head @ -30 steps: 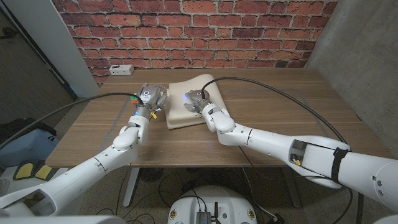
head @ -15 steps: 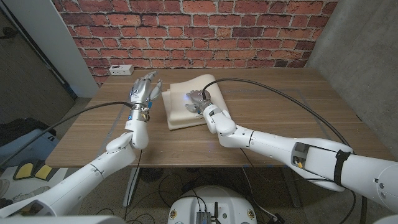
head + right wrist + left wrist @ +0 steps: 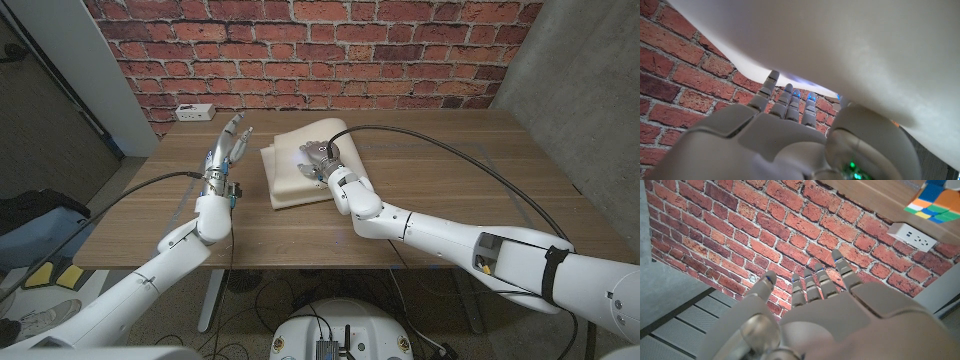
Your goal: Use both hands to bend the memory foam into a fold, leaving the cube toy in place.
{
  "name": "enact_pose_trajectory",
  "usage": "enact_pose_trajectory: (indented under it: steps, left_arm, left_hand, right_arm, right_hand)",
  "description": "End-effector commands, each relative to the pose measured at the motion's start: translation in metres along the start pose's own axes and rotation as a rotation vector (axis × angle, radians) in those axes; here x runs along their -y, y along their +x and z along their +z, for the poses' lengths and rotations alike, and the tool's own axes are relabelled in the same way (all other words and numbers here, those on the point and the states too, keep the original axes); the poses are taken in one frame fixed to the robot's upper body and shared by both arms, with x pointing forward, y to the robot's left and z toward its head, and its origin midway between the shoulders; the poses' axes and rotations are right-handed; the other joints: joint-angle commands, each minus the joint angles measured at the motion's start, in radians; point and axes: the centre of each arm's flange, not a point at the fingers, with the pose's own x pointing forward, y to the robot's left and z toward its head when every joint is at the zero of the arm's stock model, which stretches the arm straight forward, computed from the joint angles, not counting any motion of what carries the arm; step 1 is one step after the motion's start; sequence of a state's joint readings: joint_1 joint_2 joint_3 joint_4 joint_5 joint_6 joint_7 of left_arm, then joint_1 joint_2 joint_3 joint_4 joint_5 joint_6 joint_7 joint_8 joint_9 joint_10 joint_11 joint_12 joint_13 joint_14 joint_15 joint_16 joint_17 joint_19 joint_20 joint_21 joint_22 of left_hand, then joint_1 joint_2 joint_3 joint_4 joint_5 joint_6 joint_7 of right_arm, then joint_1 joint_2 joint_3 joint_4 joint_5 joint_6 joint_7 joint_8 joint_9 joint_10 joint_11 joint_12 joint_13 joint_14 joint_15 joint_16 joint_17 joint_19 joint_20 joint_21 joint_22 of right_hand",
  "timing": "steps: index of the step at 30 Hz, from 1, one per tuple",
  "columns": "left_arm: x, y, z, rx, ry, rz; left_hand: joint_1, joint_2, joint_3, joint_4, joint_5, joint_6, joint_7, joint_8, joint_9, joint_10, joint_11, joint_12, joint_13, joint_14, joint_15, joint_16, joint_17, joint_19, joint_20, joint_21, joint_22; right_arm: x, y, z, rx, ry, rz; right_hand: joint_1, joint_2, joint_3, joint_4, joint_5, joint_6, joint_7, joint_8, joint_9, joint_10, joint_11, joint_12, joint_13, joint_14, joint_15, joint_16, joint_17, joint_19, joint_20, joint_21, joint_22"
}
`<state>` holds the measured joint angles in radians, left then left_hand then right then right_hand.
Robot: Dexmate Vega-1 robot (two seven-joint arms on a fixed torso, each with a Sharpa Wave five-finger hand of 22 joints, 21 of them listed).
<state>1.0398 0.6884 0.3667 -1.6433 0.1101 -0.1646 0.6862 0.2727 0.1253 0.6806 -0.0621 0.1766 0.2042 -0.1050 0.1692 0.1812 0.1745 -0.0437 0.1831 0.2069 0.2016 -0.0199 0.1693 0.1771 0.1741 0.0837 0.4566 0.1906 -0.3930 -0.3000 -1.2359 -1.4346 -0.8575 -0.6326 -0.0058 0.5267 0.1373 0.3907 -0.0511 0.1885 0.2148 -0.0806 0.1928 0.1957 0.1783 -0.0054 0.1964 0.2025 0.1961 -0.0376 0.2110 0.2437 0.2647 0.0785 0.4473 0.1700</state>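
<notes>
A cream memory foam pad (image 3: 296, 178) lies on the wooden table (image 3: 450, 170) near its far middle. My right hand (image 3: 318, 160) rests on top of the pad with its fingers stretched toward the far edge, gripping nothing. The right wrist view has those fingers (image 3: 786, 102) close against the pale foam (image 3: 840, 45). My left hand (image 3: 228, 143) is raised above the table to the left of the pad, fingers spread and holding nothing. The multicoloured cube toy (image 3: 931, 197) sits on the table, seen in the left wrist view beyond the left hand (image 3: 810, 310).
A white power strip (image 3: 196, 112) lies at the table's far left corner, also seen as the power strip (image 3: 912, 236) in the left wrist view. A red brick wall (image 3: 300, 50) stands behind the table. Black cables run along both arms.
My left hand has lifted away from the pad's left edge, moved left and up, and spread its fingers. My right hand has stayed on the pad.
</notes>
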Motion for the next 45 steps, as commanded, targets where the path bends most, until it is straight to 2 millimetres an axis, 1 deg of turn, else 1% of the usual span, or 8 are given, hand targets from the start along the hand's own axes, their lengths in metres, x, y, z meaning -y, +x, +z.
enact_pose_trajectory:
  steps: [1,9,14,18,23,27,32,45]
  left_arm:
    - [-0.007,-0.004,-0.004,0.001,-0.132,-0.039]
    - [-0.007,-0.005,-0.003,0.009,-0.136,-0.051]
    - [-0.007,-0.004,-0.001,0.024,-0.137,-0.062]
    - [-0.006,-0.004,0.0,0.03,-0.138,-0.068]
    - [-0.005,-0.004,0.0,0.03,-0.142,-0.075]
    - [-0.005,-0.004,-0.001,0.031,-0.143,-0.076]
    - [-0.005,-0.005,0.0,0.037,-0.144,-0.079]
    - [-0.006,-0.005,0.001,0.046,-0.149,-0.079]
  left_hand:
    - [-0.005,-0.006,0.004,-0.008,-0.002,-0.013,-0.004,0.0,0.0,-0.017,0.0,-0.003,-0.002,-0.013,-0.001,0.0,0.001,-0.007,-0.003,-0.005,0.003]
    - [-0.006,-0.01,0.001,-0.013,-0.003,-0.022,-0.007,0.002,-0.001,-0.024,0.0,-0.001,-0.005,-0.018,-0.004,0.002,-0.001,-0.01,-0.004,-0.008,0.002]
    - [-0.006,-0.011,0.0,-0.017,-0.003,-0.026,-0.009,0.003,-0.001,-0.027,0.0,0.0,-0.006,-0.027,-0.005,0.001,-0.002,-0.011,-0.007,-0.009,0.002]
    - [-0.005,-0.012,-0.001,-0.02,-0.004,-0.029,-0.012,0.004,-0.001,-0.035,-0.002,-0.001,-0.008,-0.031,-0.006,0.001,-0.003,-0.012,-0.008,-0.01,0.002]
    - [-0.005,-0.014,-0.002,-0.023,-0.005,-0.032,-0.014,0.004,-0.002,-0.038,-0.004,0.001,-0.009,-0.036,-0.007,0.002,-0.004,-0.014,-0.01,-0.011,0.002]
    - [-0.006,-0.016,-0.004,-0.024,-0.005,-0.035,-0.016,0.004,-0.002,-0.041,-0.004,0.001,-0.01,-0.04,-0.009,0.002,-0.004,-0.018,-0.011,-0.014,0.002]
    - [-0.006,-0.016,-0.005,-0.026,-0.005,-0.038,-0.015,0.005,-0.002,-0.044,-0.006,0.002,-0.011,-0.042,-0.01,0.003,-0.005,-0.019,-0.012,-0.015,0.002]
    - [-0.007,-0.018,-0.008,-0.031,-0.006,-0.04,-0.014,0.007,-0.002,-0.049,-0.005,0.003,-0.013,-0.05,-0.01,0.003,-0.006,-0.022,-0.016,-0.017,0.002]
  right_arm:
    - [0.012,-0.007,-0.003,0.015,0.114,-0.068]
    - [0.019,-0.016,-0.014,0.024,0.27,-0.147]
    - [0.024,-0.023,-0.026,0.026,0.41,-0.205]
    - [0.025,-0.028,-0.034,0.03,0.498,-0.235]
    - [0.026,-0.033,-0.044,0.04,0.593,-0.26]
    - [0.027,-0.035,-0.051,0.06,0.661,-0.276]
    - [0.03,-0.039,-0.06,0.079,0.743,-0.307]
    - [0.041,-0.052,-0.09,0.052,0.942,-0.426]
  right_hand:
    - [-0.014,0.008,-0.001,0.013,-0.003,0.012,0.002,0.007,0.002,0.004,0.008,0.005,0.002,-0.002,-0.047,0.006,0.004,0.003,-0.004,-0.005,0.006]
    - [-0.061,0.026,-0.016,0.048,-0.005,0.026,0.006,0.011,0.003,0.007,0.018,0.008,0.003,-0.008,-0.041,0.012,0.01,-0.001,-0.005,-0.014,0.006]
    - [-0.115,0.03,-0.034,0.087,-0.005,0.033,0.008,0.011,0.004,-0.001,0.023,0.005,0.003,-0.018,-0.027,0.014,0.015,-0.011,-0.001,-0.027,0.007]
    - [-0.161,0.024,-0.052,0.119,-0.004,0.038,0.004,0.01,0.004,-0.014,0.023,0.0,0.001,-0.032,-0.021,0.011,0.016,-0.039,0.008,-0.045,0.007]
    - [-0.204,0.012,-0.071,0.145,-0.001,0.035,-0.006,0.006,0.002,-0.023,0.016,-0.002,-0.001,-0.052,-0.025,0.004,0.013,-0.067,0.016,-0.065,0.006]
    - [-0.241,0.007,-0.084,0.167,0.003,0.025,-0.02,0.0,0.0,-0.031,-0.003,-0.004,-0.004,-0.076,-0.032,-0.005,0.006,-0.1,0.007,-0.088,0.005]
    - [-0.264,0.005,-0.091,0.181,0.008,0.02,-0.027,-0.002,-0.002,-0.035,-0.005,-0.005,-0.006,-0.09,-0.034,-0.011,0.0,-0.124,0.008,-0.105,0.005]
    - [-0.285,0.008,-0.095,0.193,0.014,0.015,-0.045,-0.004,-0.005,-0.043,-0.023,-0.006,-0.008,-0.114,-0.035,-0.019,-0.011,-0.13,0.002,-0.117,0.004]
